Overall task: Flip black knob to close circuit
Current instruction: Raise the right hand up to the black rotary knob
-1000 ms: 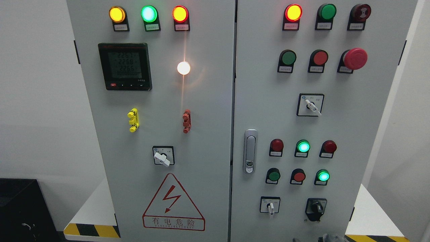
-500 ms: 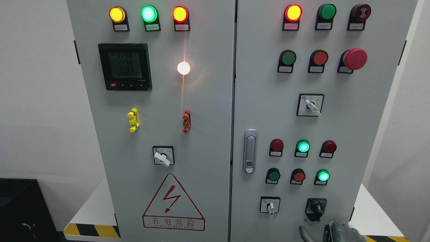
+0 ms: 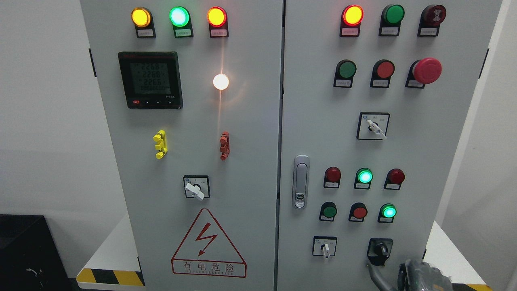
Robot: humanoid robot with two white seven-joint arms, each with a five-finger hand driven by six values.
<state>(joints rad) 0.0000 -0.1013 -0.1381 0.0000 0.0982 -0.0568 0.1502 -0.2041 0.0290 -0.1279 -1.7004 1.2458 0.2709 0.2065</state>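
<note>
Approach step, by the look of it: right robot hand (image 3: 408, 277) shows only at the bottom edge, lower right, just below and right of the black knob (image 3: 380, 249), not touching it. Dark fingers (image 3: 377, 277) point up toward the knob w/ gaps between them, nothing pinched; most of the hand is cut off by the frame, so how wide it's spread can't be told. Left arm not in view.

Black knob sits low on the right door of the grey cabinet (image 3: 258, 121), bottom row, right of a small white-handled selector (image 3: 324, 247) and below a lit green lamp (image 3: 388, 211). Its handle reads roughly upright, but detail's too small to be sure.

Next move, prob.: lift the hand a bit, bring fingertips either side of the knob's handle, pinch, then twist. Needs clean alignment, since selector and lamps sit near.
</note>
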